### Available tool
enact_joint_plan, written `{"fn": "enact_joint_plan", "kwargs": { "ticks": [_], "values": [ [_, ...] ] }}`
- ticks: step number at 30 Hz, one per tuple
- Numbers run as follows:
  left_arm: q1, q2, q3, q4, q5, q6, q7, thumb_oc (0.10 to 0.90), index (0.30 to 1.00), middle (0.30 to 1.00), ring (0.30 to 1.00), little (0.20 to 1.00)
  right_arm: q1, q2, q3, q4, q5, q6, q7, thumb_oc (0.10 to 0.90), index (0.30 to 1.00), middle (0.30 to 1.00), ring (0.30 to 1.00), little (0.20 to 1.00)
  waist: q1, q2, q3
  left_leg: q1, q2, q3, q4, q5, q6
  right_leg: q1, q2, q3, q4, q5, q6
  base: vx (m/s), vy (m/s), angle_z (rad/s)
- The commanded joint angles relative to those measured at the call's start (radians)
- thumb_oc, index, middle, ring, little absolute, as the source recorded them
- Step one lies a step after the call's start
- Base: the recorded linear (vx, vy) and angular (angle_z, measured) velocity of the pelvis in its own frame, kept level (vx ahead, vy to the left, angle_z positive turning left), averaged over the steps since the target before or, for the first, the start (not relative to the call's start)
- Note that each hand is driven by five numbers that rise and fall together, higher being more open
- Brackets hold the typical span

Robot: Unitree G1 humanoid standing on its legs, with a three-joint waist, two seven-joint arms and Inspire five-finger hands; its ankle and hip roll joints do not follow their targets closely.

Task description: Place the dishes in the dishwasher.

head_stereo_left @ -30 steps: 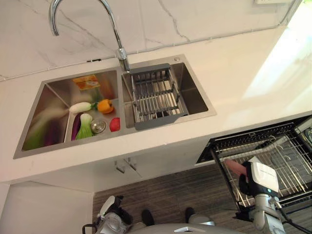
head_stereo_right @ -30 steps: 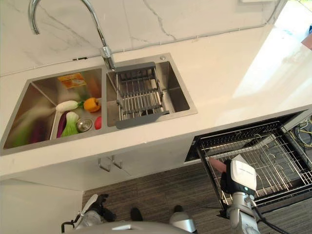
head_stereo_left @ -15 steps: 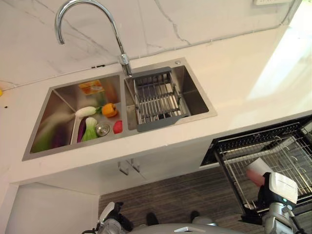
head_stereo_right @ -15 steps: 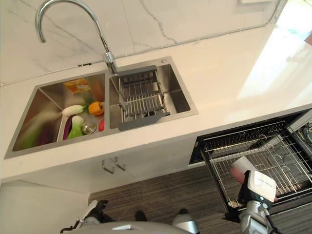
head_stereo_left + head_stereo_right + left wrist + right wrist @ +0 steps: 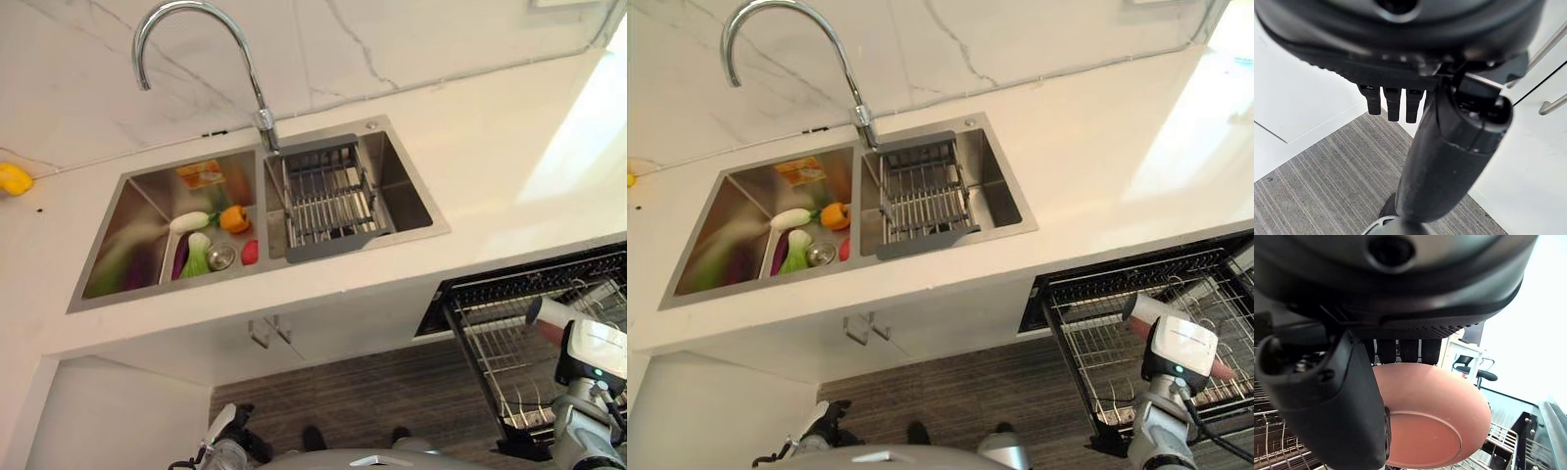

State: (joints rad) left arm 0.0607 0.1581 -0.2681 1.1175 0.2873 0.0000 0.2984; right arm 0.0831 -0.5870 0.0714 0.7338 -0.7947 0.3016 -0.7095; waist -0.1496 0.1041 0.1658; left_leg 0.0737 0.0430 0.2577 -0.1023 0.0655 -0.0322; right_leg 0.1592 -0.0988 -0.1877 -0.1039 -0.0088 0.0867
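Reddish-brown, a shallow bowl [image 5: 1432, 421] was pinched between the thumb and curled fingers of the right hand [image 5: 1347, 396], and it was held just above the pulled-out dishwasher rack [image 5: 1097, 343] below the right end of the counter [image 5: 1087, 147]. In the head views the right hand's pale thumb was seen over the rack's wires. The left hand [image 5: 1396, 100] was hung low by the floor [image 5: 1322, 181], its fingers relaxed and nothing held. A steel double sink [image 5: 127, 211] was set in the counter's middle; vegetables [image 5: 201, 245] lay in its left basin, and a wire drainer [image 5: 328, 201] sat in its right basin, under the tap [image 5: 196, 49].
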Motion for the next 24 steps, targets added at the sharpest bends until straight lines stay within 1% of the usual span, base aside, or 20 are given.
{"fn": "enact_joint_plan", "kwargs": {
  "ticks": [1, 2, 6, 10, 12, 13, 14, 16, 17, 18, 19, 20, 21, 22, 23, 24],
  "values": [
    [-0.094, -0.003, -0.048, 0.071, -0.006, -0.008, 0.018, 0.800, 0.900, 0.900, 0.900, 0.900, -0.116, -0.084, -0.013, 0.024, -0.038, 0.012, -0.057, 0.800, 0.900, 0.900, 0.900, 0.900, 0.035, 0.003, 0.032, 0.102, 0.103, 0.015, 0.015, -0.070, -0.093, -0.015, -0.061, -0.102, 0.017, -0.019, 0.066, 0.01, -0.022, 0.07],
    [-0.093, -0.007, -0.044, 0.078, -0.007, -0.002, 0.018, 0.800, 0.900, 0.900, 0.900, 0.900, -0.117, -0.057, 0.017, 0.035, -0.037, -0.001, -0.024, 0.800, 0.900, 0.900, 0.900, 0.900, 0.038, 0.001, 0.030, 0.100, 0.104, 0.012, 0.015, -0.069, -0.093, -0.013, -0.060, -0.107, 0.017, -0.020, 0.064, 0.01, -0.024, 0.08],
    [-0.088, -0.007, -0.035, 0.083, -0.002, 0.005, 0.020, 0.800, 0.900, 0.900, 0.900, 0.900, -0.097, -0.026, 0.027, 0.039, -0.025, -0.006, -0.025, 0.800, 0.900, 0.900, 0.900, 0.900, 0.041, -0.005, 0.029, 0.099, 0.107, 0.005, 0.015, -0.068, -0.095, -0.009, -0.057, -0.114, 0.017, -0.024, 0.062, 0.01, -0.026, 0.10],
    [-0.085, -0.008, -0.028, 0.083, -0.006, 0.009, 0.023, 0.800, 0.900, 0.900, 0.900, 0.900, -0.080, -0.012, 0.022, 0.020, -0.015, -0.011, -0.026, 0.800, 0.900, 0.900, 0.900, 0.900, 0.042, -0.007, 0.028, 0.099, 0.109, 0.001, 0.015, -0.067, -0.096, -0.004, -0.056, -0.119, 0.017, -0.026, 0.061, 0.01, -0.015, 0.06],
    [-0.081, -0.007, -0.020, 0.082, -0.002, 0.016, 0.026, 0.800, 0.900, 0.900, 0.900, 0.900, -0.055, -0.013, -0.007, -0.035, -0.012, -0.007, -0.032, 0.800, 0.900, 0.900, 0.900, 0.900, 0.041, -0.010, 0.027, 0.100, 0.109, -0.002, 0.015, -0.067, -0.096, -0.003, -0.053, -0.121, 0.017, -0.028, 0.060, 0.00, 0.000, 0.00],
    [-0.079, -0.007, -0.016, 0.081, -0.002, 0.017, 0.027, 0.800, 0.900, 0.900, 0.900, 0.900, -0.048, -0.015, -0.026, -0.060, -0.001, -0.008, -0.042, 0.800, 0.900, 0.900, 0.900, 0.900, 0.039, -0.012, 0.027, 0.100, 0.109, -0.002, 0.015, -0.067, -0.096, -0.002, -0.053, -0.120, 0.017, -0.028, 0.059, 0.00, 0.000, 0.00],
    [-0.080, -0.009, -0.008, 0.077, -0.001, 0.021, 0.028, 0.800, 0.900, 0.900, 0.900, 0.900, -0.029, -0.018, -0.077, -0.114, 0.024, -0.007, -0.063, 0.800, 0.900, 0.900, 0.900, 0.900, 0.035, -0.012, 0.027, 0.101, 0.110, -0.001, 0.015, -0.068, -0.096, -0.001, -0.052, -0.120, 0.017, -0.030, 0.059, 0.00, 0.000, 0.00],
    [-0.080, -0.009, -0.011, 0.077, -0.001, 0.021, 0.028, 0.800, 0.900, 0.900, 0.900, 0.900, -0.023, -0.019, -0.082, -0.120, 0.024, -0.006, -0.061, 0.800, 0.900, 0.900, 0.900, 0.900, 0.037, -0.012, 0.027, 0.102, 0.110, -0.001, 0.015, -0.068, -0.096, 0.000, -0.052, -0.120, 0.017, -0.030, 0.059, 0.00, 0.000, 0.00],
    [-0.078, -0.009, -0.008, 0.075, 0.000, 0.024, 0.030, 0.800, 0.900, 0.900, 0.900, 0.900, -0.012, -0.019, -0.120, -0.159, 0.049, -0.006, -0.084, 0.800, 0.900, 0.900, 0.900, 0.900, 0.034, -0.012, 0.027, 0.103, 0.111, 0.000, 0.015, -0.069, -0.096, 0.000, -0.052, -0.120, 0.017, -0.030, 0.059, 0.00, 0.000, 0.00],
    [-0.074, -0.010, -0.005, 0.072, 0.001, 0.030, 0.034, 0.800, 0.900, 0.900, 0.900, 0.900, 0.014, -0.001, -0.206, -0.234, 0.143, -0.034, -0.128, 0.800, 0.900, 0.900, 0.900, 0.900, 0.029, -0.012, 0.030, 0.108, 0.112, 0.002, 0.015, -0.071, -0.096, 0.002, -0.052, -0.118, 0.017, -0.029, 0.059, 0.00, 0.000, 0.00],
    [-0.073, -0.012, -0.002, 0.071, 0.002, 0.034, 0.034, 0.800, 0.900, 0.900, 0.900, 0.900, 0.023, 0.015, -0.247, -0.262, 0.206, -0.062, -0.153, 0.800, 0.900, 0.900, 0.900, 0.900, 0.024, -0.012, 0.031, 0.114, 0.112, 0.003, 0.015, -0.077, -0.096, 0.005, -0.051, -0.114, 0.017, -0.033, 0.059, 0.00, 0.000, 0.00],
    [-0.075, -0.015, 0.000, 0.070, 0.004, 0.039, 0.033, 0.800, 0.900, 0.900, 0.900, 0.900, 0.043, 0.024, -0.286, -0.327, 0.228, -0.065, -0.170, 0.800, 0.900, 0.900, 0.900, 0.900, 0.021, -0.013, 0.030, 0.109, 0.112, 0.005, 0.015, -0.073, -0.094, 0.000, -0.051, -0.113, 0.017, -0.029, 0.058, 0.00, 0.000, 0.00],
    [-0.075, -0.015, -0.001, 0.070, 0.004, 0.039, 0.033, 0.800, 0.900, 0.900, 0.900, 0.900, 0.046, 0.025, -0.288, -0.330, 0.227, -0.064, -0.168, 0.800, 0.900, 0.900, 0.900, 0.900, 0.022, -0.013, 0.029, 0.109, 0.112, 0.005, 0.015, -0.072, -0.094, -0.001, -0.051, -0.113, 0.017, -0.029, 0.058, 0.00, 0.000, 0.00],
    [-0.075, -0.015, 0.008, 0.069, 0.012, 0.045, 0.037, 0.800, 0.900, 0.900, 0.900, 0.900, 0.076, 0.040, -0.355, -0.362, 0.268, -0.080, -0.218, 0.800, 0.900, 0.900, 0.900, 0.900, 0.012, -0.014, 0.027, 0.111, 0.113, 0.009, 0.015, -0.075, -0.093, -0.002, -0.050, -0.109, 0.017, -0.029, 0.058, 0.00, 0.000, 0.00],
    [-0.074, -0.015, 0.008, 0.070, 0.016, 0.050, 0.037, 0.800, 0.900, 0.900, 0.900, 0.900, 0.091, 0.054, -0.390, -0.388, 0.302, -0.093, -0.238, 0.800, 0.900, 0.900, 0.900, 0.900, 0.009, -0.015, 0.026, 0.112, 0.114, 0.011, 0.015, -0.075, -0.092, -0.001, -0.049, -0.106, 0.017, -0.029, 0.057, 0.00, 0.000, 0.00],
    [-0.074, -0.018, 0.012, 0.068, 0.019, 0.054, 0.038, 0.800, 0.900, 0.900, 0.900, 0.900, 0.111, 0.064, -0.430, -0.450, 0.313, -0.092, -0.251, 0.800, 0.900, 0.900, 0.900, 0.900, 0.004, -0.016, 0.026, 0.114, 0.114, 0.013, 0.015, -0.076, -0.092, -0.002, -0.047, -0.101, 0.017, -0.030, 0.056, 0.00, 0.000, 0.00]
  ]
}}
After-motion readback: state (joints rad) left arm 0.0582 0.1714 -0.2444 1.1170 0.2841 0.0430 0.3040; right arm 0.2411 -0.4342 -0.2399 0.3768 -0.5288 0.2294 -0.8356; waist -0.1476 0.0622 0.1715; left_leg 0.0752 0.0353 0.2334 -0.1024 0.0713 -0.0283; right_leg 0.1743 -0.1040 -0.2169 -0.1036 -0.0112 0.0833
